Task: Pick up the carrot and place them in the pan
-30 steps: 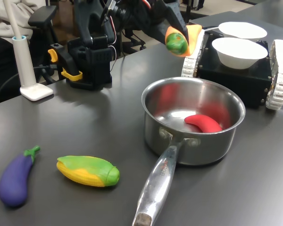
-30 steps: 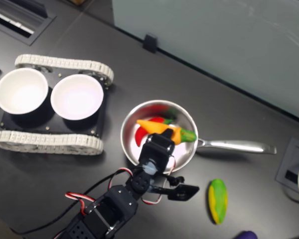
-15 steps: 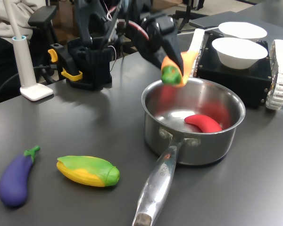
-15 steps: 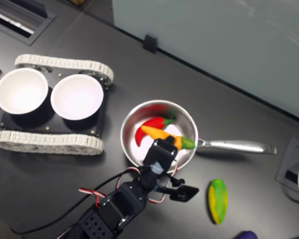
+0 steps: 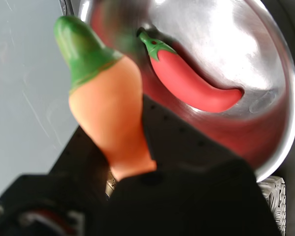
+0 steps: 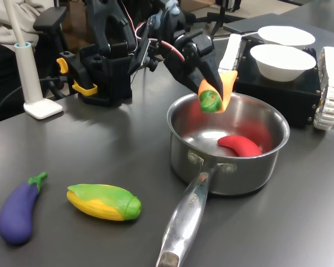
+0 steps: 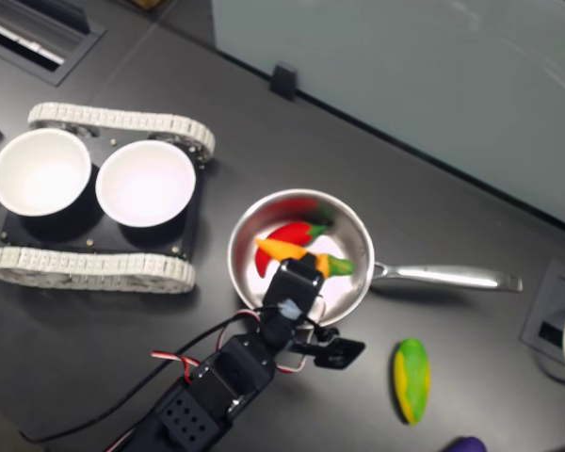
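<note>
Orange, smooth and tapered, the green-capped carrot (image 6: 214, 94) sits clamped in my claw (image 6: 218, 84) above the shiny steel pan (image 6: 267, 161).

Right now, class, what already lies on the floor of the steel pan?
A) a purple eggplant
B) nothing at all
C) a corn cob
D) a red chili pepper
D: a red chili pepper lies in the pan, while the carrot hangs above it in the hand.

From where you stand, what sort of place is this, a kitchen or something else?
Probably a robotics lab or office, not a kitchen: the pan sits on a dark desk beside toy corn, a small tracked vehicle carries white bowls, and an office chair stands behind.
</note>
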### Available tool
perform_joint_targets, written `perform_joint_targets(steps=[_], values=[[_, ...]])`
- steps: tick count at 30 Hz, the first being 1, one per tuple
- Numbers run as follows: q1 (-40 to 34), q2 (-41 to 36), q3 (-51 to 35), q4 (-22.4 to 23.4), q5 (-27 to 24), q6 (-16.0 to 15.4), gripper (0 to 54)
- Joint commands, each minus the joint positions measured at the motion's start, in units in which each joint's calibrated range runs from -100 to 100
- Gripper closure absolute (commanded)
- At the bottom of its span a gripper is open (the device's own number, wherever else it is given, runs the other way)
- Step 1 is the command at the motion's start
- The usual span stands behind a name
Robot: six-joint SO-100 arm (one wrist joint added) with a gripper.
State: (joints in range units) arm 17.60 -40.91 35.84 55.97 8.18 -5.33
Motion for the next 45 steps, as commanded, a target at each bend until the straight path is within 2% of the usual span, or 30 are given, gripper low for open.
perform_joint_targets(steps=[1, 3, 6, 9, 11, 15, 23, 29, 36, 45], values=[[-1.0, -3.2, 0.7, -4.7, 0.9, 0.5, 53.3], [-1.4, -3.7, 1.9, -5.2, 1.3, 0.8, 48.9], [-2.2, -4.1, 2.6, -5.3, 1.3, 1.2, 37.5], [-3.5, -4.3, 3.2, -5.3, 1.6, 2.0, 30.1], [-4.9, -4.3, 3.6, -5.3, 1.6, 3.5, 27.0], [-5.2, -5.2, 3.7, -4.8, 1.6, 3.9, 22.8], [-5.4, -9.3, 3.6, -0.5, 2.4, 4.0, 21.1], [-5.7, -15.6, 0.8, 5.1, 0.7, 3.9, 25.6], [-7.9, -25.4, 1.4, 9.5, 0.2, 3.9, 26.9], [-9.3, -30.0, 4.6, 11.1, -0.2, 3.9, 27.7]])
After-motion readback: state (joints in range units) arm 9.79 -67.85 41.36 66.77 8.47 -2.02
